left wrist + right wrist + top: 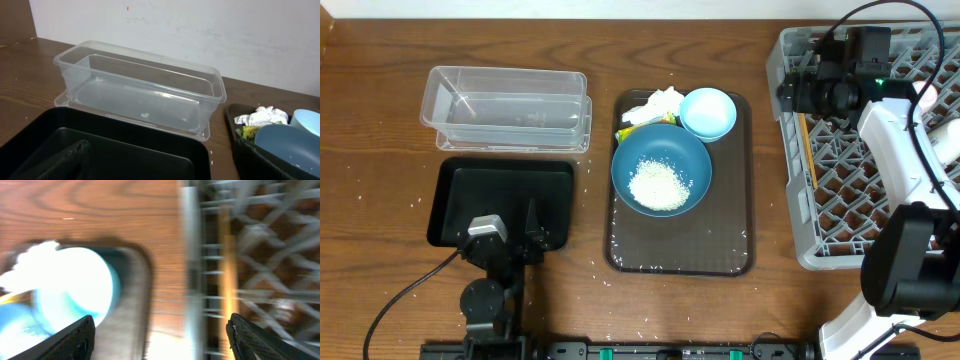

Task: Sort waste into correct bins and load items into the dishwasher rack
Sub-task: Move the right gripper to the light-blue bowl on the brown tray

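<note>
- rice (pixel 660 183): white heap, which I log inside the dark-blue bowl (pixel 692 158).
- dark-blue bowl: large, upright, between bins and rack.
- light-blue bowl (pixel 708 112): small, upright, just beside the dark-blue bowl.
- napkin (pixel 660 100): crumpled, white, against the light-blue bowl.
- wrapper (pixel 642 128): yellow-green, between napkin and dark-blue bowl.
- clear container (pixel 505 105): deep, upright.
- black tray (pixel 480 190): shallow, just beside the clear container.
- rack (pixel 790 190): grey lattice crate.
- chopsticks (pixel 807 150): I see them lying in the rack, along its bowl-side edge.
</note>
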Controlling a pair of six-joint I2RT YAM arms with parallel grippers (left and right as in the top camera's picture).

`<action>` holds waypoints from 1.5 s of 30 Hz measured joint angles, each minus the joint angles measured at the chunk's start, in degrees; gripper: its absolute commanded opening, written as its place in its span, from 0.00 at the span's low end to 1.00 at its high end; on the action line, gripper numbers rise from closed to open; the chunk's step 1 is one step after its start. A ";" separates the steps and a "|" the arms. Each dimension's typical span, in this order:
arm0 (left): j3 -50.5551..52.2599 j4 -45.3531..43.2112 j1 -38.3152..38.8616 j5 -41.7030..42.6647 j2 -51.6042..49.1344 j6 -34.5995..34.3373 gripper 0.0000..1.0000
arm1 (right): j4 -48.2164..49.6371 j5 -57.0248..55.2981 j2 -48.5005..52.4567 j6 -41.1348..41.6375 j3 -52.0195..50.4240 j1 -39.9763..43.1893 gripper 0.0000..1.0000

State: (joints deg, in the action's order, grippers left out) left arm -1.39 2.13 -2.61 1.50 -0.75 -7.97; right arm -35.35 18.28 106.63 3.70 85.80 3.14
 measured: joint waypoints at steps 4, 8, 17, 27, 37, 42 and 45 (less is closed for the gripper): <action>0.00 0.00 0.00 0.00 0.00 0.00 0.92 | -0.09 7.39 0.00 1.53 0.00 -1.11 0.81; 0.00 0.00 0.00 0.02 0.00 0.00 0.92 | -0.50 9.40 0.00 2.19 0.00 -5.55 0.79; 0.00 0.00 0.00 0.02 0.00 0.00 0.92 | -1.60 1.64 0.00 3.74 0.00 -20.04 0.86; 0.00 0.00 0.00 0.00 0.00 0.00 0.92 | -0.57 -15.45 0.00 7.82 -0.04 -26.69 0.87; 0.00 0.00 0.00 0.00 0.00 0.00 0.92 | 15.08 -20.46 3.10 9.09 -0.07 -26.60 0.72; 0.00 0.00 0.00 0.02 0.00 -0.02 0.92 | 18.93 -20.79 7.78 10.01 -0.07 -27.15 0.71; 0.00 0.00 0.00 0.00 0.00 0.00 0.92 | 20.35 -20.85 10.71 11.78 -0.07 -27.78 0.70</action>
State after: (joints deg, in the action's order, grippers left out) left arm -1.39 2.13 -2.61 1.50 -0.75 -7.97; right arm -15.00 -2.57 117.34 15.49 85.73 -24.64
